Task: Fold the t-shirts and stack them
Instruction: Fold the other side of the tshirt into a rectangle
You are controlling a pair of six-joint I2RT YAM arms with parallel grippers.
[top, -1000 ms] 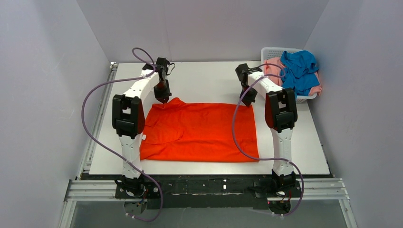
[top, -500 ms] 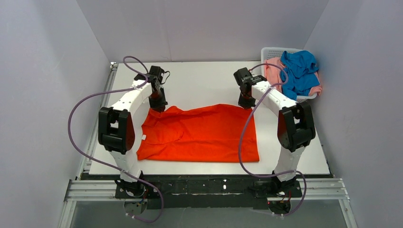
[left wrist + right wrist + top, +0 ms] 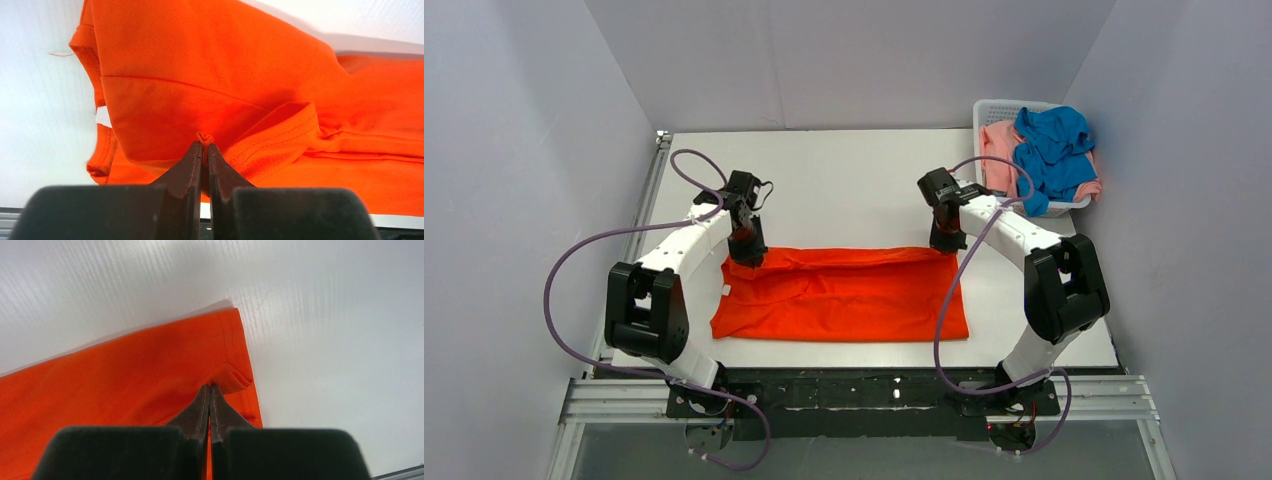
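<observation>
White worktop (image 3: 854, 180), near-centre: left gripper (image 3: 747, 256) pinches the orange-red t-shirt (image 3: 844, 300) at its far-left edge; right gripper (image 3: 947, 244) clamps its far-right corner. Far-right corner: basket (image 3: 994, 104) holding pink t-shirt (image 3: 999, 142) and blue t-shirt (image 3: 1052, 142).

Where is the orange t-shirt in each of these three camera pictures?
Top external: orange t-shirt lies lower centre.
Left wrist: shirt fills most of it, pinched by left tool.
Right wrist: shirt lower left, corner pinched by right tool.
Shared landmark: the white table.
</observation>
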